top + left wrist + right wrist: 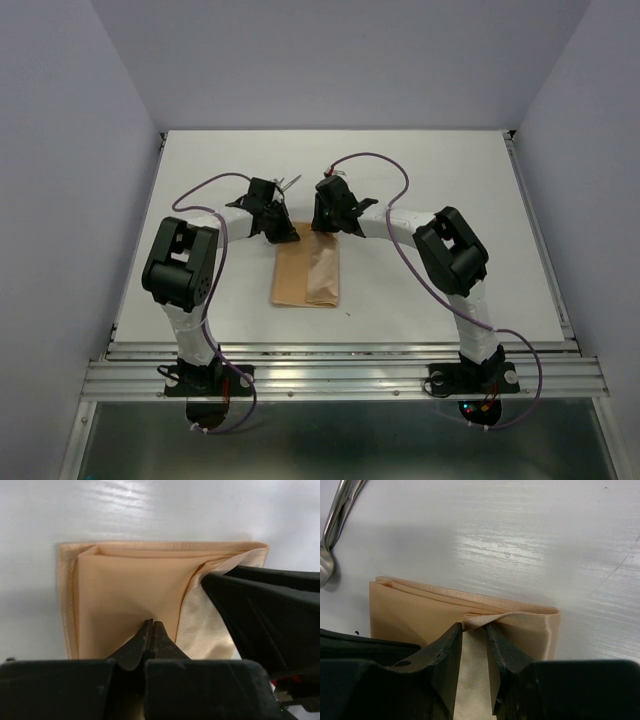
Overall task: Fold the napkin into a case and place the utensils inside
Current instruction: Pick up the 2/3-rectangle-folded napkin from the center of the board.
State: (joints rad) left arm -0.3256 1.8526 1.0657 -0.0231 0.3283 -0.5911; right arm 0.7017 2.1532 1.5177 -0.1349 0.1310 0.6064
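The peach napkin point(307, 277) lies folded into an oblong case in the middle of the table. My left gripper point(285, 235) is at its far left corner. In the left wrist view its jaws point(152, 625) are shut, tips resting on the cloth point(125, 590). My right gripper point(338, 228) is at the far right corner. Its fingers point(451, 645) stand a little apart over a pale inner layer, and a lifted fold of the napkin point(520, 620) drapes across their tips. The silver utensils point(290, 183) lie beyond the napkin. A spoon point(327, 555) shows at the left edge of the right wrist view.
The table point(450, 200) is white, with lilac walls close on three sides and a metal rail point(340, 375) along the near edge. The right gripper's black finger point(260, 615) crosses the right side of the left wrist view. Purple cables loop over both arms.
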